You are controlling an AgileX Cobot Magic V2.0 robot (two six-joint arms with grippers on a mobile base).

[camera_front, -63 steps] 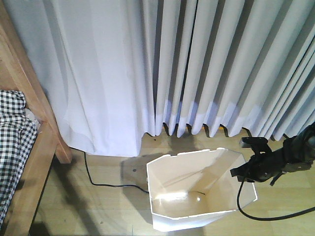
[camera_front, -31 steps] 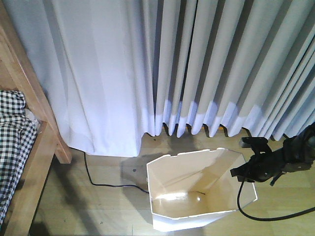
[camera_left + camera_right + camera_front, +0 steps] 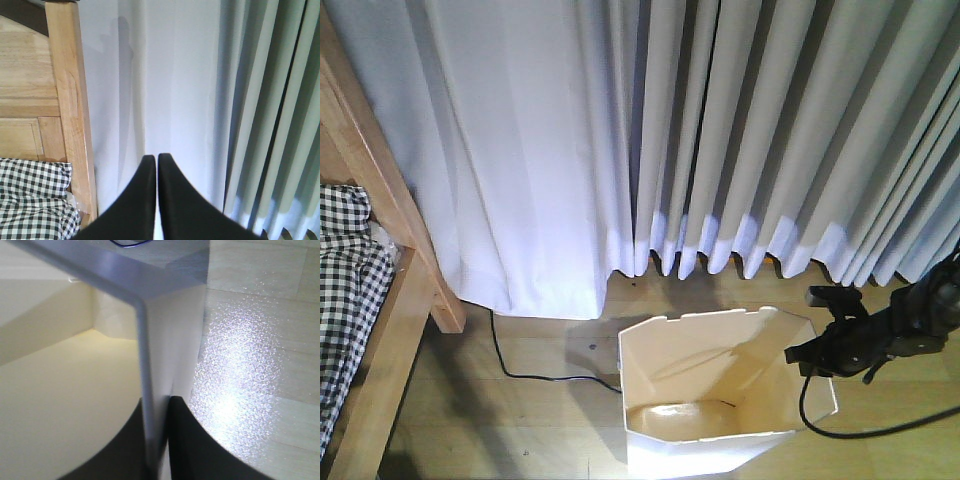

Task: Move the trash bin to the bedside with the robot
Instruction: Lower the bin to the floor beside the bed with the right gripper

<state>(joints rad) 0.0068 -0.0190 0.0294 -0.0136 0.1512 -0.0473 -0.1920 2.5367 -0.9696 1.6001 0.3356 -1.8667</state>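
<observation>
1. Trash bin (image 3: pixel 685 455): a white bin that stands upright on the wooden floor (image 3: pixel 510 410) at the lower edge of the front view. Its open top faces up, and its beige inside holds only a patch of light.
2. Right gripper (image 3: pixel 808 357): it sits at the bin's right rim. The black arm (image 3: pixel 910 320) reaches in roughly level from the right edge of the view, and its cable (image 3: pixel 860 432) loops low beside the bin.
3. Grip, right wrist view: the right gripper (image 3: pixel 159 405) is clamped on the bin wall (image 3: pixel 172 335) at a folded corner. One finger is inside the wall and the other outside it.
4. Open room: bare floor lies between the bin and the bed. A thin black cord (image 3: pixel 515 372) crosses it toward the bin's left rear side.
5. Bed frame (image 3: pixel 395 330): light wood at the left edge, carrying checked bedding (image 3: pixel 345 270). It is well apart from the bin.
6. Left gripper (image 3: pixel 155 157): the fingers nearly meet, with only a thin slit between them, and they hold nothing. It points at the curtain beside the wooden bedpost (image 3: pixel 67 100).
7. Curtain (image 3: pixel 720 130): pale pleats across the back. The hem hangs at floor level, near the bin's rear rim.
</observation>
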